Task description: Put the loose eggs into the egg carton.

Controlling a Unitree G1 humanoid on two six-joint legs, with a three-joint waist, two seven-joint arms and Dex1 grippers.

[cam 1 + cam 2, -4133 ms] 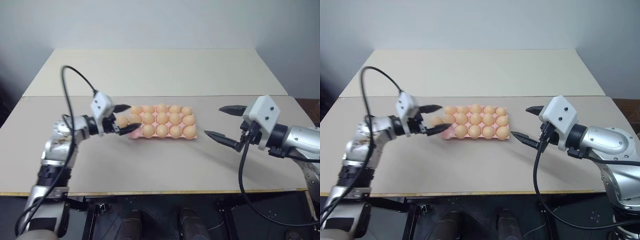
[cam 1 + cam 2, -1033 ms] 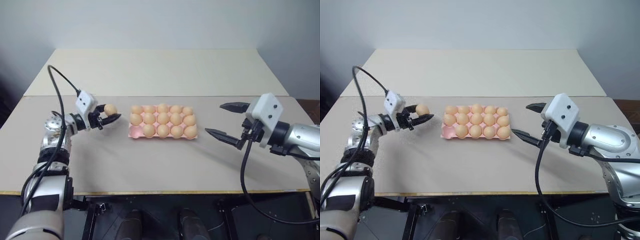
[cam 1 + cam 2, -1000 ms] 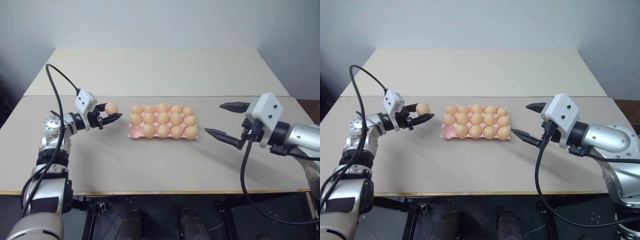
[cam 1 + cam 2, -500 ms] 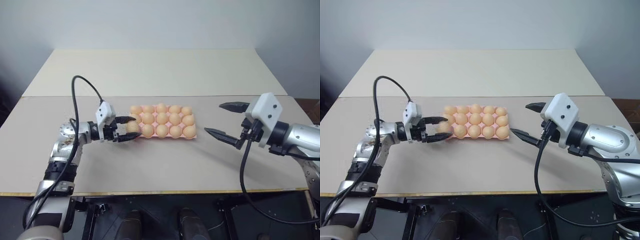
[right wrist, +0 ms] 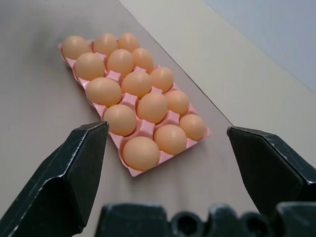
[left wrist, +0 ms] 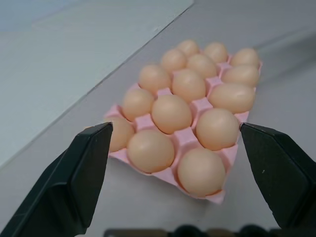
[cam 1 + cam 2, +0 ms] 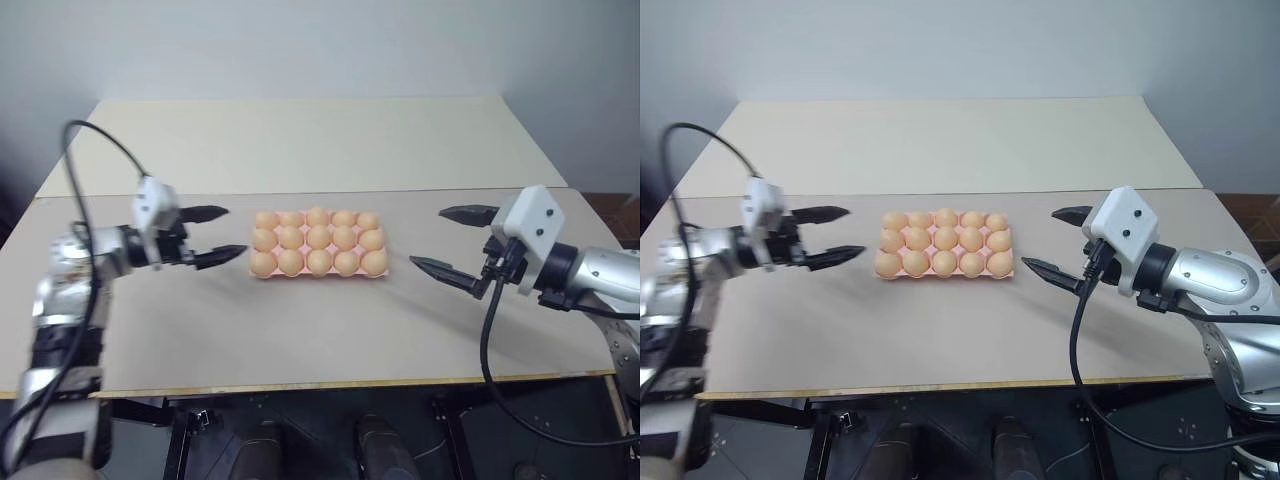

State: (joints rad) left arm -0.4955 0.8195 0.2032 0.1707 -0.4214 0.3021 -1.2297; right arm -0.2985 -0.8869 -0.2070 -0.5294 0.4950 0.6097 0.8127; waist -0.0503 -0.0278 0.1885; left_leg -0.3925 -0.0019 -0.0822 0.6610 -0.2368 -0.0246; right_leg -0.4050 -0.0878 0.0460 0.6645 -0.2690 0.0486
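The pale pink egg carton (image 7: 318, 276) lies mid-table, and an orange-tan egg (image 7: 318, 238) fills every one of its cups. Loose eggs are out of view; every egg I see sits in the carton. My left gripper (image 7: 237, 231) hovers just left of the carton, open and empty, its fingers (image 6: 74, 177) framing the carton's (image 6: 183, 139) short end in the left wrist view. My right gripper (image 7: 425, 237) hangs open and empty a little to the right of the carton, whose pink rim (image 5: 148, 170) shows between its fingers (image 5: 74, 168) in the right wrist view.
The carton rests on a beige table (image 7: 300, 330) whose front edge (image 7: 300, 385) runs below both arms. A second, paler table (image 7: 300, 140) butts against it behind. A black cable (image 7: 100, 140) loops above my left arm.
My left gripper carried an egg to the carton's near left corner, opened and drew back to the left, empty. The right arm kept still.
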